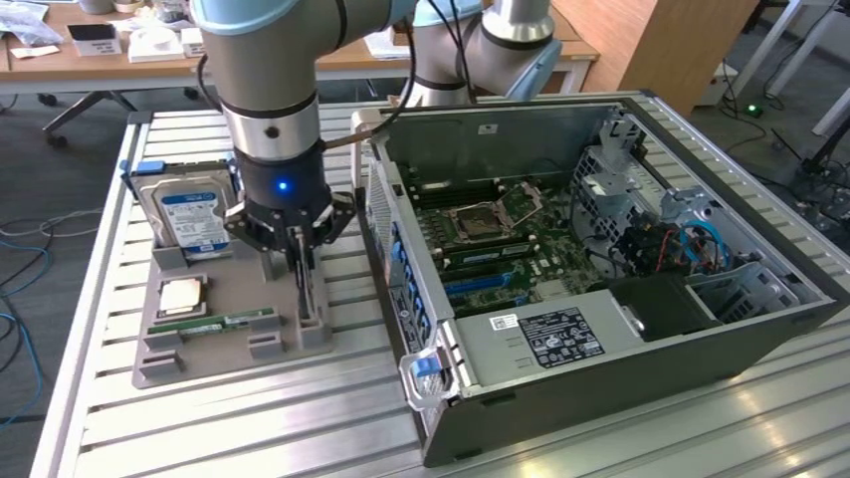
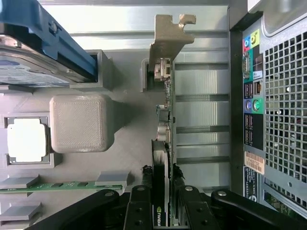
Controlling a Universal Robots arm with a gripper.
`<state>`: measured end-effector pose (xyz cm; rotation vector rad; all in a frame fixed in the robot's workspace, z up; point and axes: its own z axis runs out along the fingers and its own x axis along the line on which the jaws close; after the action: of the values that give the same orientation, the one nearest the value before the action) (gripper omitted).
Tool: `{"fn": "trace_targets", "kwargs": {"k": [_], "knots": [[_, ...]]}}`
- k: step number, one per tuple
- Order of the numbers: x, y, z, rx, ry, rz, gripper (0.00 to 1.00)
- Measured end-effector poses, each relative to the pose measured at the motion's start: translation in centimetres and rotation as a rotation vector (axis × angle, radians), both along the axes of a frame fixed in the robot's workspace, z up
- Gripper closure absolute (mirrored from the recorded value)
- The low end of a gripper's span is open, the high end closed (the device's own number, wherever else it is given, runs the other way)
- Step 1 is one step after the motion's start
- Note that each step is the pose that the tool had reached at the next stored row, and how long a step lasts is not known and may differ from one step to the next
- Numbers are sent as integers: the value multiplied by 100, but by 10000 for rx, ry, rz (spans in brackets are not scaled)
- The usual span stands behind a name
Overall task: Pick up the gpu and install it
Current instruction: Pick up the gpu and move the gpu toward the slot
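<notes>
The gpu stands on edge in a slot at the right side of the grey tray, seen edge-on as a thin dark strip. In the wrist view the gpu shows its green board edge and its pale metal end bracket at the far end. My gripper hangs straight down over the card. Its black fingers are on either side of the card, and my gripper is opening to let go of it. The card's lower edge sits in the grey holder.
On the tray are a silver hard drive with a blue label, a CPU and a RAM stick. The open computer case lies on the exterior view's right, its motherboard exposed and its rear panel close by.
</notes>
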<state>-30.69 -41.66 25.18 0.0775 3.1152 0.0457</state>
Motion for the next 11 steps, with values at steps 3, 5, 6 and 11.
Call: {"fn": "trace_targets", "kwargs": {"k": [3,5,6,11], "knots": [[0,0,81,0,0,0,73],[0,0,139,0,0,0,73],[0,0,170,0,0,0,73],[0,0,328,0,0,0,73]]}}
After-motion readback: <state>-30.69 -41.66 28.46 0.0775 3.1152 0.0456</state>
